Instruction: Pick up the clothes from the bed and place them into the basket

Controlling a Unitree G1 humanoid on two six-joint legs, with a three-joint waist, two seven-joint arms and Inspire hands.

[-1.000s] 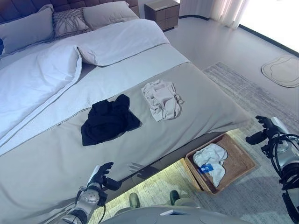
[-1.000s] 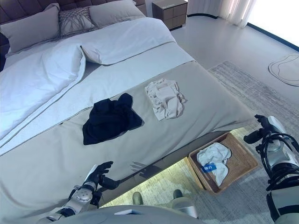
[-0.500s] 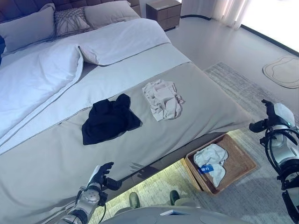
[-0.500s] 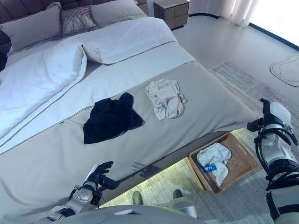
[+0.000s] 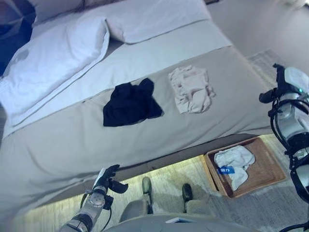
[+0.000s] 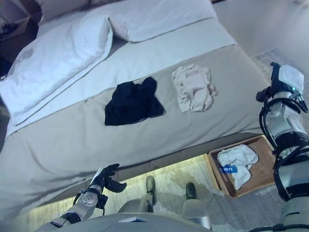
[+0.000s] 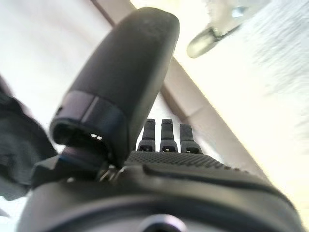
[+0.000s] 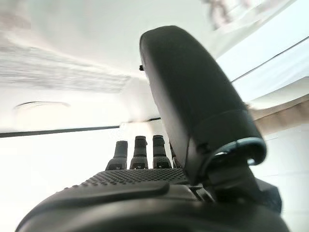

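**Left eye view: two clothes on the bed, one in the basket**

In the left eye view I saw the big bed with a grey cover. A black garment lay crumpled near the middle of it. A cream garment lay just beside it, toward my right, and the two did not touch. Down on the floor by the bed's edge sat the brown basket. A white garment was already inside it. My left hand was low, in front of the bed's edge, with its fingers loose and nothing in it. My right hand was up in the air past the bed's right side, above the basket.

In the right eye view I saw the same things: my right hand was well apart from both clothes on the bed.

In the left wrist view my left hand had straight fingers and was empty.

In the right wrist view my right hand also had straight fingers and held nothing.
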